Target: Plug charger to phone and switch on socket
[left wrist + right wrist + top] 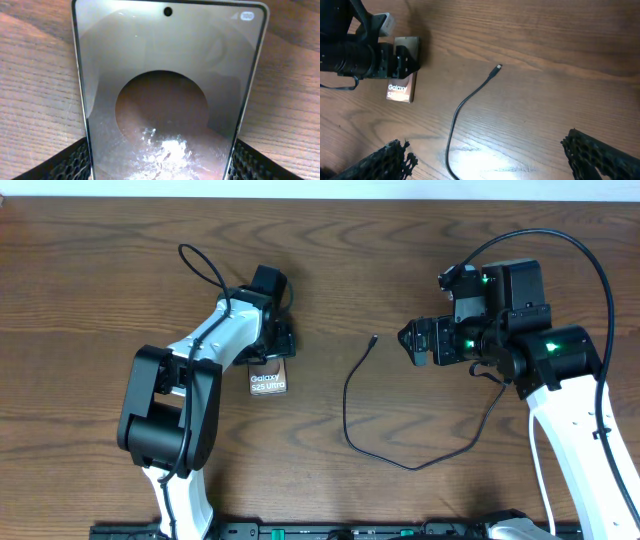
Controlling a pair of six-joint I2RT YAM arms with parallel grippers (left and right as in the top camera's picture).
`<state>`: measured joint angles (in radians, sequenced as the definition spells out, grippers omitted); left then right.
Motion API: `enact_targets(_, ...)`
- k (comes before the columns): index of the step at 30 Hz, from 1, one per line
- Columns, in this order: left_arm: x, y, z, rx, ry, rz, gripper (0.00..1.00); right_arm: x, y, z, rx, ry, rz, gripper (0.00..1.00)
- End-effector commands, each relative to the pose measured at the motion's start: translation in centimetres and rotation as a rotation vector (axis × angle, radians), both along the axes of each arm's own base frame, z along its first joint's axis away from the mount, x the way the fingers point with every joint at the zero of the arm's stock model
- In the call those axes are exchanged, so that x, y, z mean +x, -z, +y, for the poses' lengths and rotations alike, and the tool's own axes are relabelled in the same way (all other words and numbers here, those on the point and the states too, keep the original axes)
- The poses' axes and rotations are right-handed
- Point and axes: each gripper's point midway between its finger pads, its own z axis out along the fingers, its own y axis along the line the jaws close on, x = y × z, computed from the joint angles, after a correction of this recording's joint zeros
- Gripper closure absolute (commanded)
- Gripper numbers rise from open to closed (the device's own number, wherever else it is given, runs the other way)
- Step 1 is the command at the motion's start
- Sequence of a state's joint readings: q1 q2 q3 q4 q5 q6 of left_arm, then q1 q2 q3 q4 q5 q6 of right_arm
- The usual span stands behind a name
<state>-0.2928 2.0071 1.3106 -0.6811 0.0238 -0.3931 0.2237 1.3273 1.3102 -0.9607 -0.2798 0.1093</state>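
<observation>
The left end effector (160,145) looks clamped on the long edges of the phone (269,383), left of centre on the worktop (100,260), apparently steadying it. The right end effector (485,142) hangs wide apart and empty. Next it should take the charger (346,395) near its plug (496,68), mid-frame, and align it. The phone's port is hidden, and no socket shows anywhere.

Wooden table (100,260) under phone (269,380) and charger (345,405) (loosely curved).
</observation>
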Motion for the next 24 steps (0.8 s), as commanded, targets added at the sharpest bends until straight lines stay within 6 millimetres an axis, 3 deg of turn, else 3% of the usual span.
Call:
enact_targets(1, -1.0, 1.4, 0.4, 0.016, -0.006, 0.049, 0.26, 0.2, -0.8, 0.0, -0.004, -0.005, -0.022, 0.01)
enact_targets(5, -0.7, 0.3, 0.1, -0.02, -0.011, 0.037, 0.29, 0.1, -0.8, 0.2, 0.008, -0.013, -0.019, 0.01)
enact_targets(14, 0.4, -4.3, 0.2, -0.227, -0.072, -0.027, 0.32, 0.1, -0.9, 0.4, 0.017, -0.019, -0.017, 0.01)
enact_targets(20, 0.2, -5.8, 0.0, -0.409, -0.127, 0.005, 0.36, 0.0, -0.9, 0.5, 0.024, -0.024, -0.016, 0.01)
enact_targets(24, 0.2, -5.7, 1.0, -0.402, -0.148, 0.01, 0.36, -0.1, -1.0, 0.7, 0.036, -0.032, -0.013, 0.01)
